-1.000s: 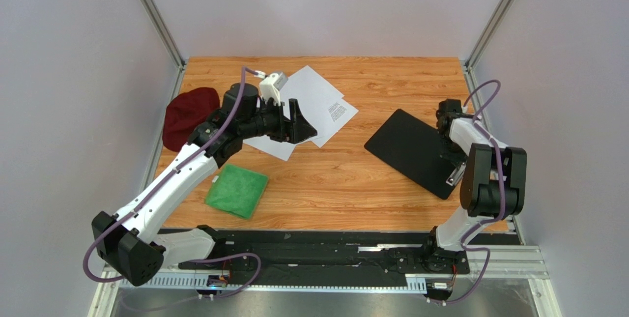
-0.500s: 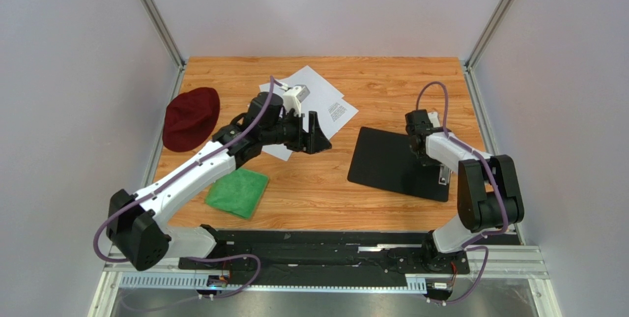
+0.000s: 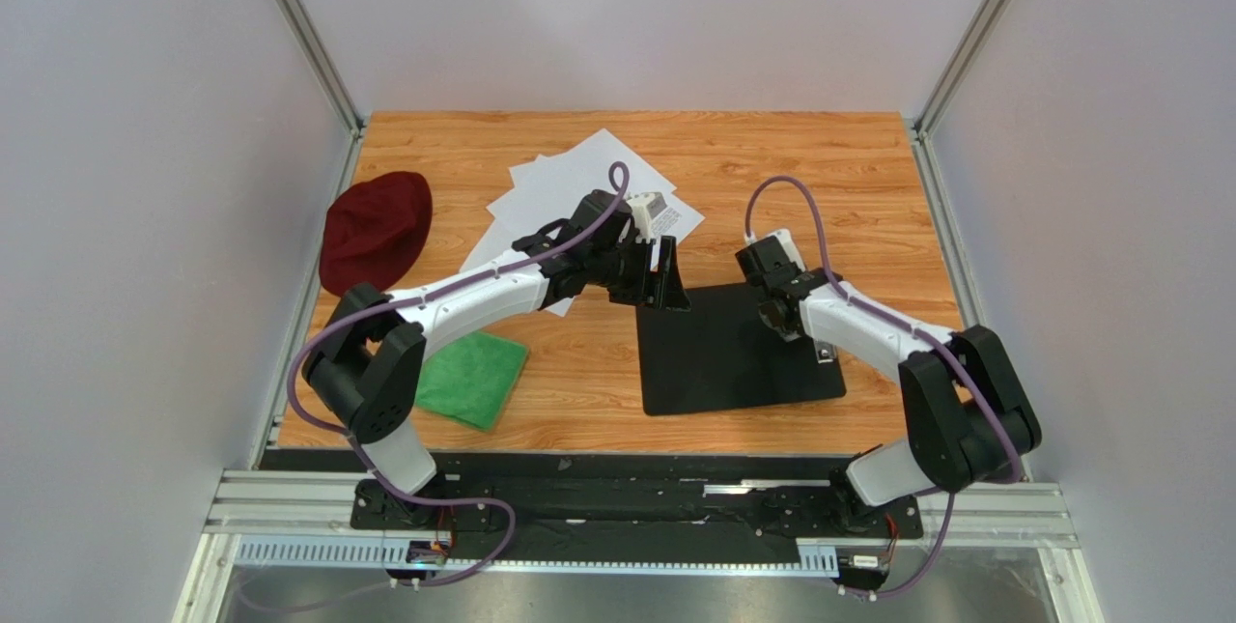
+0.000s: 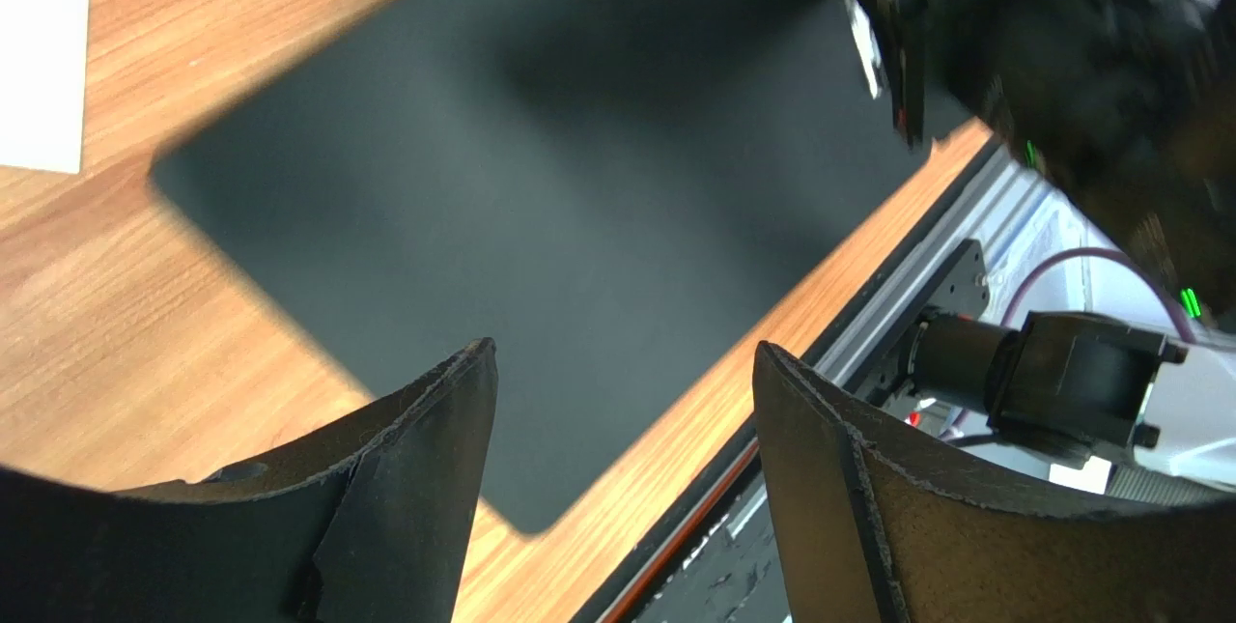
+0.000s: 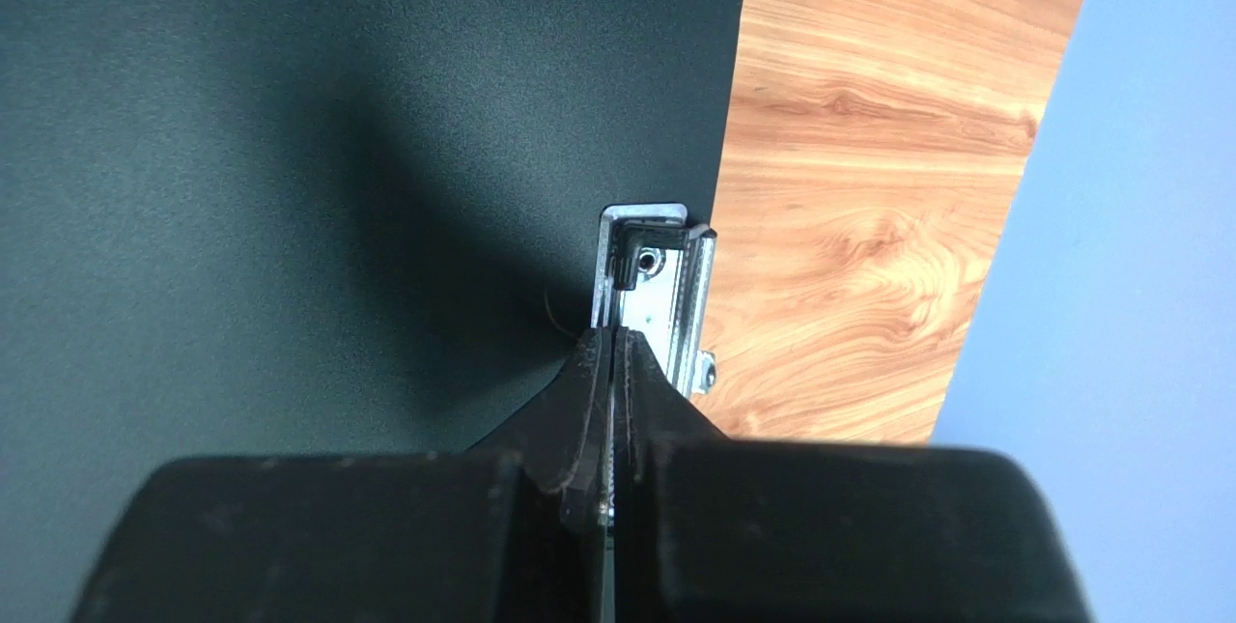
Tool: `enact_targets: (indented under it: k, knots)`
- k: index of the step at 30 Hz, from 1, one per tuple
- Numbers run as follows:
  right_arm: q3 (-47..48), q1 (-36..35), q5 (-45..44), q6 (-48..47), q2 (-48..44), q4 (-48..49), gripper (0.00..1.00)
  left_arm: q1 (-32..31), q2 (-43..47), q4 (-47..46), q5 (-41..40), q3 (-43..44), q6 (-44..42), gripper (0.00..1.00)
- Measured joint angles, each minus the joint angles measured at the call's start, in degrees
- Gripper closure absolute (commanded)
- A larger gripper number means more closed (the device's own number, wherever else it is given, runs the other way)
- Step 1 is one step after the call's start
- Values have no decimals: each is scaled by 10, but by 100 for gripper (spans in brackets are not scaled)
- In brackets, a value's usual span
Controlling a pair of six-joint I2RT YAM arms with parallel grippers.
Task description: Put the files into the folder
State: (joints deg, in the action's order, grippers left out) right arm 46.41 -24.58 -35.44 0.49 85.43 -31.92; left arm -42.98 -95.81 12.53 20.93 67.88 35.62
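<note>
Red hat (image 3: 375, 228); green cloth (image 3: 467, 378); wooden table (image 3: 813, 174)

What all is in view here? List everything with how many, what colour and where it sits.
files: several overlapping, white, far middle of the table
folder: one, black, lying flat at near middle
metal clip: one, silver, at the folder's right edge
hat: one, dark red, far left
cloth: one, green, near left
table: one, wood brown, under everything
left gripper: one, black, open above the folder's far-left corner
right gripper: one, black, shut on the metal clip
</note>
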Motion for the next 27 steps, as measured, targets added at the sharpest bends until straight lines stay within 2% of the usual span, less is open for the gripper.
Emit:
enact_targets:
  k: [4, 10, 15, 16, 20, 22, 25, 27]
  knots:
    - [26, -45, 25, 38, -21, -43, 100, -1, -10, -19, 2, 0, 8, 27]
    - [85, -50, 83, 101, 8, -87, 99, -1, -40, -32, 5, 1, 14, 27]
    - [74, -50, 155, 144, 2, -103, 92, -2, -63, -34, 7, 1, 14, 28]
    - [68, -50, 174, 154, -2, -102, 87, -2, -67, -34, 7, 1, 14, 28]
    - [63, -50, 211, 193, -9, -107, 39, -2, -79, -35, 7, 1, 13, 29]
    - [63, -48, 214, 204, -17, -111, 26, -2, -86, -38, 9, 0, 13, 29]
    - [63, -42, 220, 207, -28, -123, 19, -2, -90, -44, 13, -9, 11, 31]
    - [63, -37, 231, 207, -33, -125, 20, -5, -90, -44, 15, -14, 7, 31]
